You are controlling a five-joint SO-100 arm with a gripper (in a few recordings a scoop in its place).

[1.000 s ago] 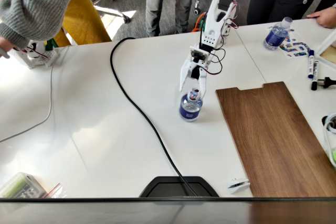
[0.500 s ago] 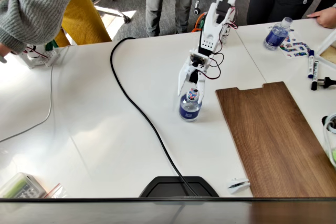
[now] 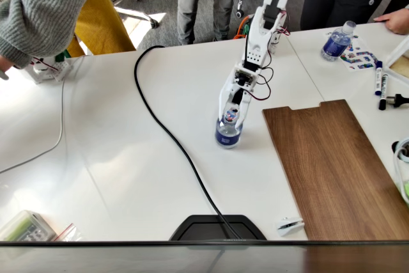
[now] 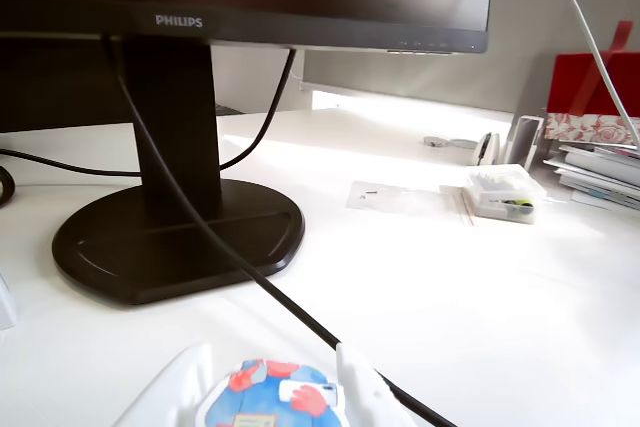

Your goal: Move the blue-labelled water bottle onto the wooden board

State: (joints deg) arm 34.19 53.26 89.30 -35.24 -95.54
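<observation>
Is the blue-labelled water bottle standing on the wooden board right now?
No, in the fixed view the blue-labelled water bottle stands on the white table, left of the wooden board and clear of its edge.

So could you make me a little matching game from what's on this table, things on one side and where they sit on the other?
Things:
1. blue-labelled water bottle
2. wooden board
3. black cable
4. second bottle with pale cap

Places:
A. far right of the table, near a person
B. between the fingers of the gripper, on the white table
C. flat on the table, right of the arm
D. snaking across the table, left of the arm

Pairs: 1-B, 2-C, 3-D, 4-A
</observation>
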